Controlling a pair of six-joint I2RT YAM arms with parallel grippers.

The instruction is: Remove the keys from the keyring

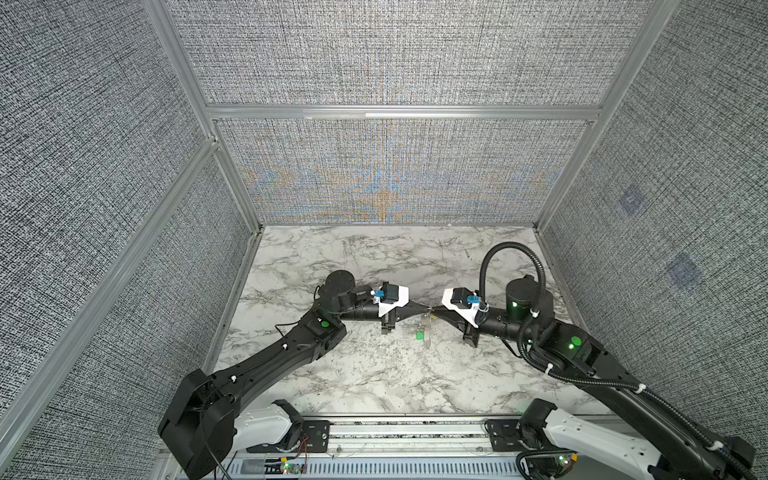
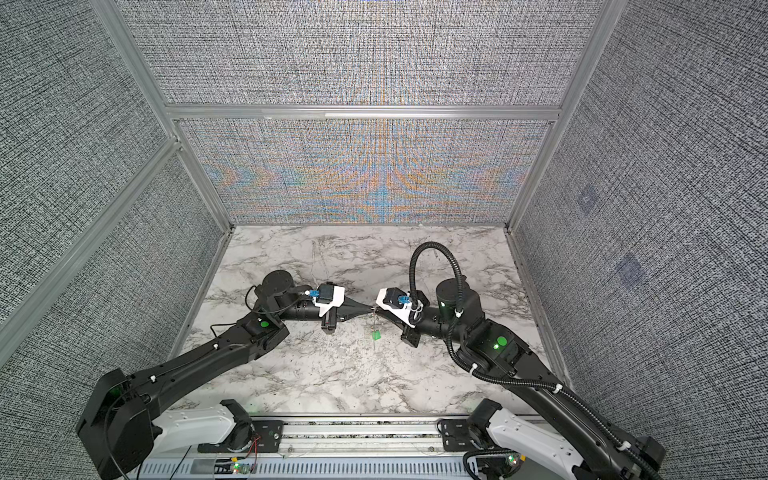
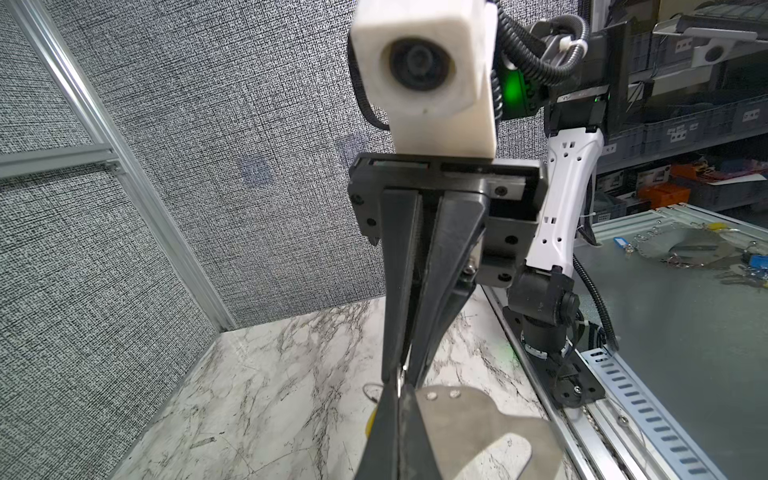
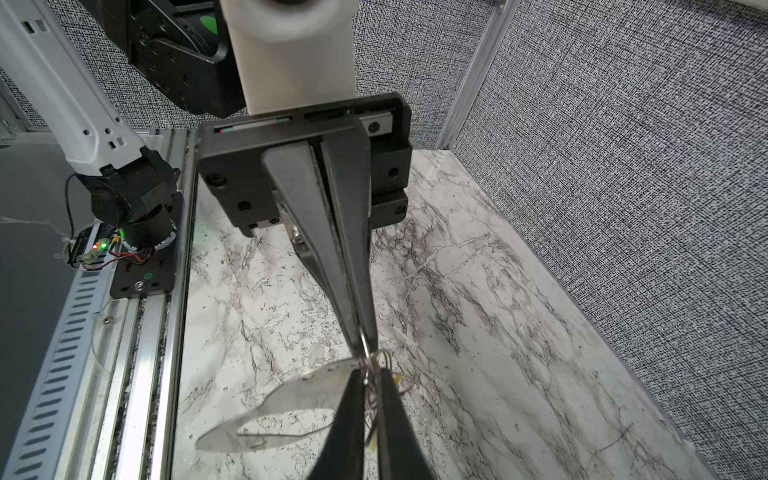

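**A:** Where do we find the keyring (image 4: 299,386)?

**B:** It hangs above the worktop (image 1: 374,374), below the meeting tool tips, with the green tag (image 1: 419,333) dangling.

**A:** And the tools?

**B:** We see the left tool (image 3: 398,390) and right tool (image 4: 370,365) pinched shut, tip to tip, on its wire rings (image 4: 384,356).

Left hand (image 1: 423,308) facing right hand (image 1: 435,310) above table (image 1: 374,365), keyring (image 4: 291,403) and keys (image 1: 419,333) hanging where they meet

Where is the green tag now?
In both top views the green tag hangs near the middle of the marble table, just below the spot where the left gripper and right gripper meet.
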